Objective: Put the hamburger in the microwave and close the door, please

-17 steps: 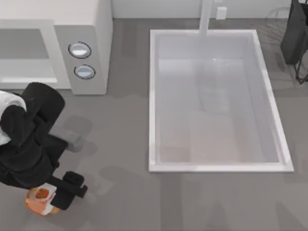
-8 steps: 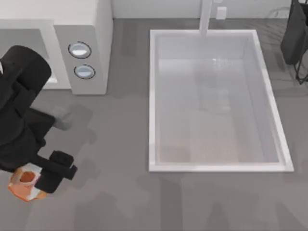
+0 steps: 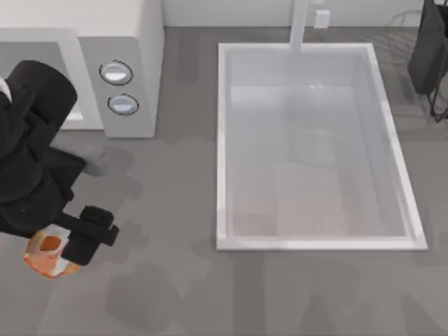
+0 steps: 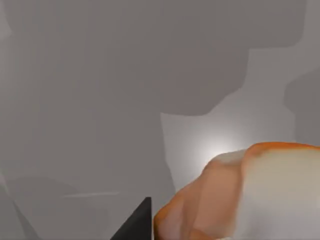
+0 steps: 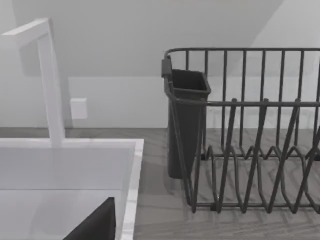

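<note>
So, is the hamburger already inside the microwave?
No, the hamburger sits at the left claw, out in front of the microwave.

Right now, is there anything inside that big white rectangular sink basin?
Nothing that I can see: the big white rectangular sink basin shows a bare pale floor. Its white faucet reaches over the back rim. The small orange-brown hamburger is far off, by my left gripper.
</note>
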### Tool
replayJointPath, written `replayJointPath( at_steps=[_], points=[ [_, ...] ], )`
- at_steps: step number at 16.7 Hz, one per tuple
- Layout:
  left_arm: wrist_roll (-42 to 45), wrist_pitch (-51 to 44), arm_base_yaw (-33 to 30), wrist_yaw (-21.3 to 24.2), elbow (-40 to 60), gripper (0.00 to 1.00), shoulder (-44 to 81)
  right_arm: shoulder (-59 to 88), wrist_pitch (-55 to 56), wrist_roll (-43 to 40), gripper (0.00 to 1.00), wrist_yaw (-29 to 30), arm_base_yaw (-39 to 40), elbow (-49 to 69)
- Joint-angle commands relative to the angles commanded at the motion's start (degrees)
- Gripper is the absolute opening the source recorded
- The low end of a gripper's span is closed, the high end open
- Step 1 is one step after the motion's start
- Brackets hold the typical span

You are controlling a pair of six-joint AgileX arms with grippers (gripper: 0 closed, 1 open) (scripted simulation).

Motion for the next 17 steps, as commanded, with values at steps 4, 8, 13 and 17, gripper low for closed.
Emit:
replayJointPath(
  at_steps=[4, 8, 13, 17],
  points=[
    [0.0, 14.3, 4.2, 1.6, 0.5, 0.0, 7.4, 0.0, 0.0, 0.0, 1.0, 0.0, 0.0, 0.0],
    [0.0, 36.4, 10.1, 3.8, 0.4, 0.0, 15.5, 0.0, 0.0, 0.0, 1.0, 0.0, 0.0, 0.0],
    [0.4, 70.4, 18.1, 6.7, -0.7, 0.0, 25.8, 0.0, 0.0, 0.0, 1.0, 0.0, 0.0, 0.0],
    [0.6, 91.9, 23.9, 8.9, -2.8, 0.0, 32.8, 0.0, 0.0, 0.0, 1.0, 0.0, 0.0, 0.0]
  ],
)
